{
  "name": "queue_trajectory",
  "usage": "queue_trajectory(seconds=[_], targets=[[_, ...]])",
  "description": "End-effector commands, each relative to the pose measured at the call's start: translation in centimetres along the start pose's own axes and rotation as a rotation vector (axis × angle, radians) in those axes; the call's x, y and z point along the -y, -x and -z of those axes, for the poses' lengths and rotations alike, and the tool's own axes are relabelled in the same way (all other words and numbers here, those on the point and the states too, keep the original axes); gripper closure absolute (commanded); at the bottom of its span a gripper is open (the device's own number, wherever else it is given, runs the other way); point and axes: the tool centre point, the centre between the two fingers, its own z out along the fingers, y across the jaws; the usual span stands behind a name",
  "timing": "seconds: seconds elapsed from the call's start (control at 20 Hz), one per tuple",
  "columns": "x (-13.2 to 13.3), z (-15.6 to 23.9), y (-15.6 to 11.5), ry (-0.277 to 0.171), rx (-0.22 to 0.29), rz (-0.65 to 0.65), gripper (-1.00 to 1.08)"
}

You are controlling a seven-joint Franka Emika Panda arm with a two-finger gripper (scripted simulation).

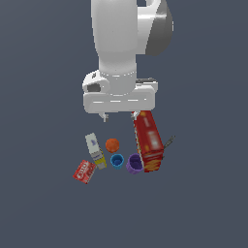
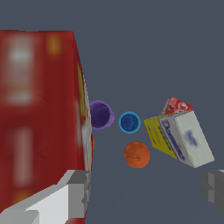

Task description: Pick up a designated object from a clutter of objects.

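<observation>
Above the clutter on the grey floor, the end effector (image 1: 118, 116) hangs spread apart, gripping nothing. Its target, the small orange-red ball (image 1: 112, 145), sits just beside the blue round cup (image 1: 116, 160); descending, one finger could clip the tall red cracker box (image 1: 147, 140).

Two cups, blue (image 1: 116, 160) and purple (image 1: 134, 163); two boxes, red (image 1: 148, 140) and yellow-and-white (image 1: 95, 150); one orange ball (image 1: 112, 145); one red packet (image 1: 84, 171).
</observation>
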Motion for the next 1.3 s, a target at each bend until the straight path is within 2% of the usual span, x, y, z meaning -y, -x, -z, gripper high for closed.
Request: queue_trajectory(seconds=[0.0, 0.3, 0.6, 0.9, 1.25], targets=[[-0.5, -5.2, 1.7, -0.002, 0.064, 0.038, -0.92], [-2.7, -12.0, 3.5, 0.004, 0.084, 0.13, -0.92], [-4.1, -16.5, 5.4, 0.006, 0.099, 0.199, -0.92], [-4.9, -18.9, 6.6, 0.007, 0.108, 0.237, -0.92], [-5.0, -19.1, 6.6, 0.009, 0.103, 0.241, -0.92]])
